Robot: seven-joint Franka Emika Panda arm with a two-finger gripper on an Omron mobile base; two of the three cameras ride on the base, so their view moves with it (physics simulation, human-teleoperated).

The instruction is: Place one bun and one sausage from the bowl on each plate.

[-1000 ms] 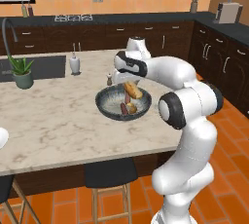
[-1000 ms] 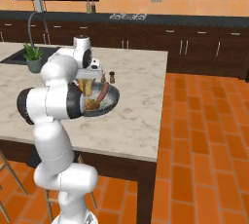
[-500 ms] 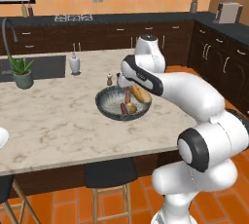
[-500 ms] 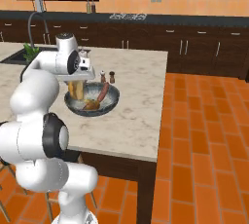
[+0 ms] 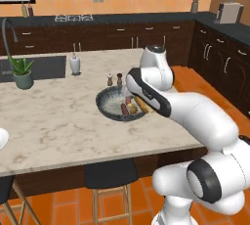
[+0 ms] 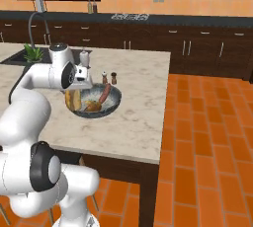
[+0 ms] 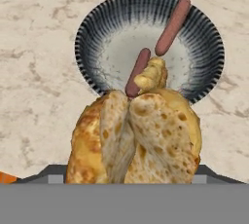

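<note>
The dark grey-blue bowl (image 7: 97, 33) sits on the marble island, also seen in the left base view (image 5: 108, 102) and the right base view (image 6: 112, 103). Inside lie two sausages (image 7: 172, 26) (image 7: 137, 72) and a small bun (image 7: 153, 74). My gripper (image 6: 75, 92) is shut on a large golden bun (image 7: 136, 135), holding it just above the bowl's near rim. That bun hides the fingertips in the hand view. At the island's far left edge the rim of a white plate (image 5: 1, 138) shows. The light grey plate is out of view.
Salt and pepper shakers (image 5: 114, 79) stand right behind the bowl. A white soap dispenser (image 5: 74, 65), a potted plant (image 5: 22, 73) and a sink with a tap (image 5: 7, 26) are farther left. Stools (image 5: 107, 177) stand under the island's front edge.
The arm's elbow has swung out to the right while the hand stayed over the bowl. The large bun has come up off the bowl floor in the gripper.
</note>
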